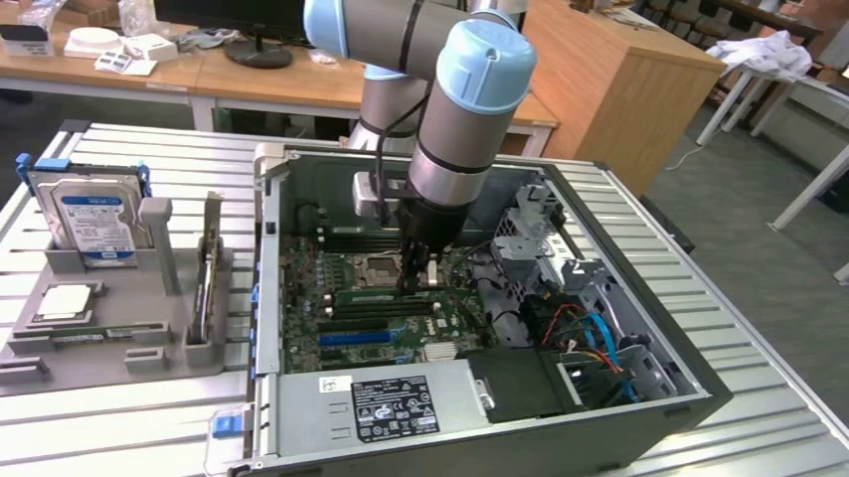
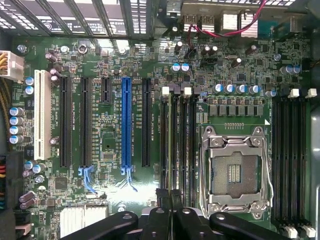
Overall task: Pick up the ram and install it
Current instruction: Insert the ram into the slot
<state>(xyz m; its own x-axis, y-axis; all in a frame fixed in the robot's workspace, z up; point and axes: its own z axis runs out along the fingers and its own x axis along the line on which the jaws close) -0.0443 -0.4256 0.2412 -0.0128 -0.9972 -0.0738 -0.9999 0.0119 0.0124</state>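
Observation:
The ram (image 1: 378, 295) is a thin green stick lying along one of the black memory slots beside the CPU socket (image 1: 382, 266), down at slot level on the motherboard. In the wrist view it appears edge-on as a narrow line (image 2: 172, 145) between the slots. My gripper (image 1: 418, 285) reaches down into the open PC case and stands over one end of the stick. Its dark fingers (image 2: 164, 207) are pressed together, shut, at the end of that slot; whether they touch the ram I cannot tell. The gripper (image 2: 170, 200) points straight down at the board.
The case walls (image 1: 272, 258) ring the motherboard. A blue expansion slot (image 2: 126, 125) lies beside the memory slots, and more empty slots (image 2: 290, 160) sit past the socket. Cables (image 1: 597, 338) and a drive cage (image 1: 538, 234) fill the exterior view's right. A hard drive (image 1: 95, 221) stands on a grey tray outside.

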